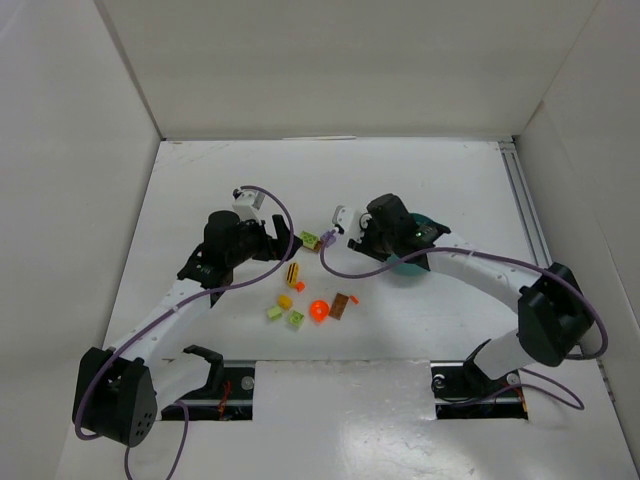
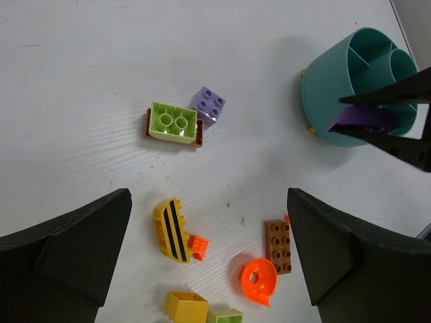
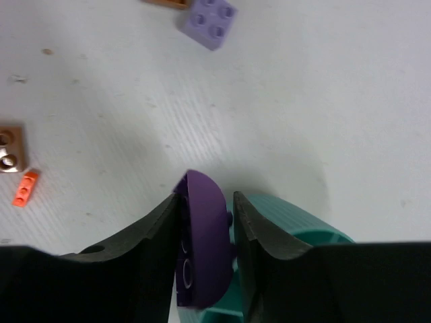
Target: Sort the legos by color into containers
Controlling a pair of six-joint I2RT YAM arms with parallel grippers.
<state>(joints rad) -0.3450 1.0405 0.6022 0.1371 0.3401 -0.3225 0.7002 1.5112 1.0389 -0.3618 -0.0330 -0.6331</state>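
My right gripper [image 3: 205, 202] is shut on a dark purple curved brick [image 3: 205, 235] and holds it just above the near rim of the teal divided bowl [image 3: 289, 225]. The left wrist view shows this brick [image 2: 363, 120] at the bowl [image 2: 340, 81]. In the top view the right gripper [image 1: 395, 245] hides most of the bowl [image 1: 408, 270]. My left gripper [image 2: 209, 195] is open and empty above the loose legos. A lime brick on a brown one [image 2: 174, 123] lies beside a light purple brick [image 2: 209, 105]. Nearer lie a yellow striped brick [image 2: 171, 229], a small orange one [image 2: 197, 245], a brown plate [image 2: 277, 247] and the round orange piece [image 2: 258, 281].
A yellow brick [image 2: 186, 308] and a lime brick [image 2: 224, 315] lie at the bottom edge of the left wrist view. White walls [image 1: 90, 180] enclose the table on three sides. A metal rail [image 1: 525, 210] runs along the right side.
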